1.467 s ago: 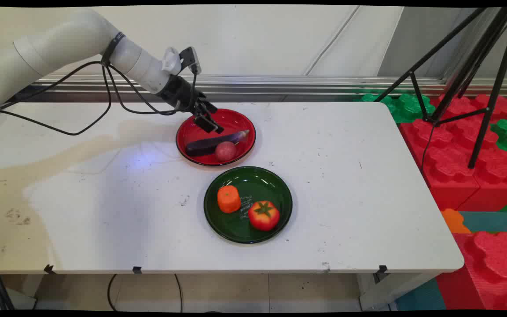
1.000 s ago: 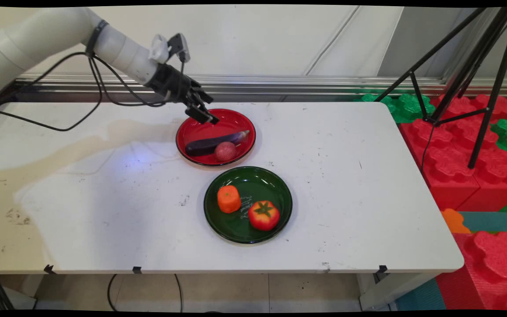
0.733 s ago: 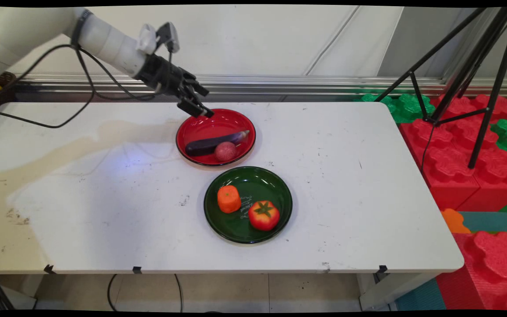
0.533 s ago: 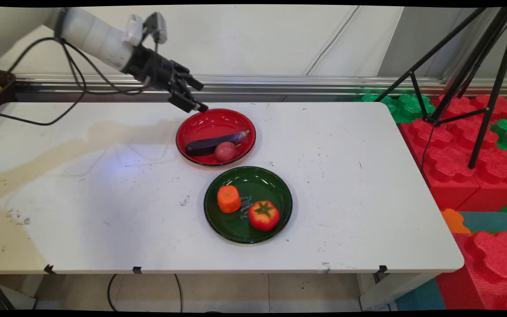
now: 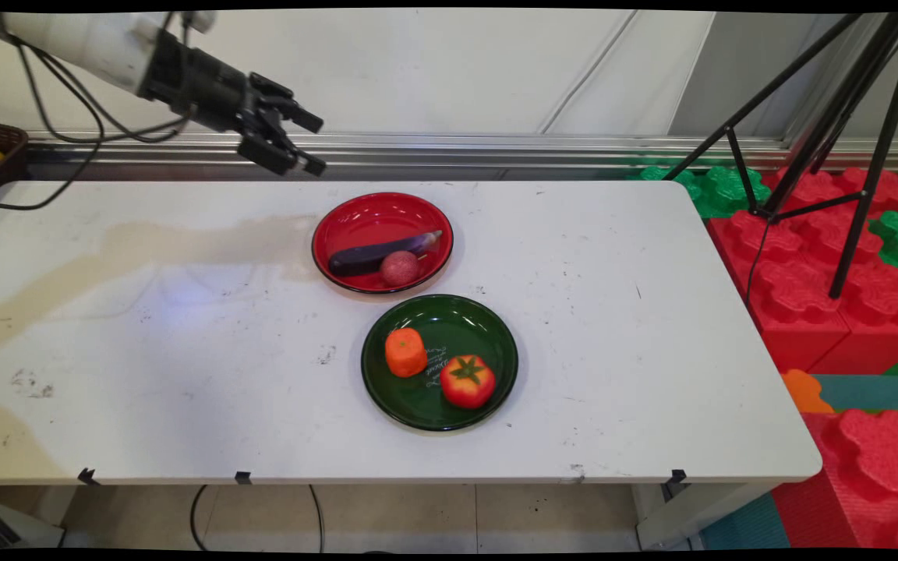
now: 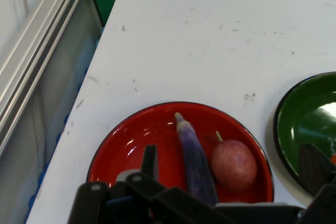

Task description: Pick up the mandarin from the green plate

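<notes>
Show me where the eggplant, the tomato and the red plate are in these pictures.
eggplant (image 5: 375,253), main view, middle of its dark purple body.
tomato (image 5: 467,382), main view, red skin just below the green stem.
red plate (image 6: 152,129), hand view, bare inner surface near its far rim.

My arm (image 5: 79,35) is a smooth white cylinder ending in a black wrist collar. Thin black cables (image 5: 51,117) loop loosely from it. My gripper (image 5: 310,144) is matte black, built of angular jointed links with two blunt fingers (image 6: 149,160).
</notes>
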You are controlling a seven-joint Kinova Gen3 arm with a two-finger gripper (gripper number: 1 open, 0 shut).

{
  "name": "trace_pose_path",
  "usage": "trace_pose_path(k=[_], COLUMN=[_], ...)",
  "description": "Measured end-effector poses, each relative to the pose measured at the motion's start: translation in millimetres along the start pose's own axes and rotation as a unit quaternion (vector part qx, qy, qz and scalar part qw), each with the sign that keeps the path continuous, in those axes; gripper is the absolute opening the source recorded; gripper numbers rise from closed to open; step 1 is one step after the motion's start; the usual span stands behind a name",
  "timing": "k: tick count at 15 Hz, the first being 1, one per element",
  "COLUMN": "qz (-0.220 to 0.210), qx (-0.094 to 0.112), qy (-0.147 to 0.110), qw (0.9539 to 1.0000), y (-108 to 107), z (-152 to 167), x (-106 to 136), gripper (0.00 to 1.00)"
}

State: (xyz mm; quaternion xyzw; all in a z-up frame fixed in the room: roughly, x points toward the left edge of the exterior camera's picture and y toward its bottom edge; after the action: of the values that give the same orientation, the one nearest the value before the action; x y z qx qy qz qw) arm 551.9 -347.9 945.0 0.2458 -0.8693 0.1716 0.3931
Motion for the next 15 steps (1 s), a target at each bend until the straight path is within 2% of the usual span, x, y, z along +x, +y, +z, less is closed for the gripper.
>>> trace_pose_path(k=[7, 15], qz=[0.007, 0.003], qx=[-0.010, -0.022], qy=[0.015, 0.023], qw=[0.9998, 0.9995], y=[8.4, 20.7], z=[-48.1, -64.2], x=[0.0, 3.1], gripper=[1.00, 1.00])
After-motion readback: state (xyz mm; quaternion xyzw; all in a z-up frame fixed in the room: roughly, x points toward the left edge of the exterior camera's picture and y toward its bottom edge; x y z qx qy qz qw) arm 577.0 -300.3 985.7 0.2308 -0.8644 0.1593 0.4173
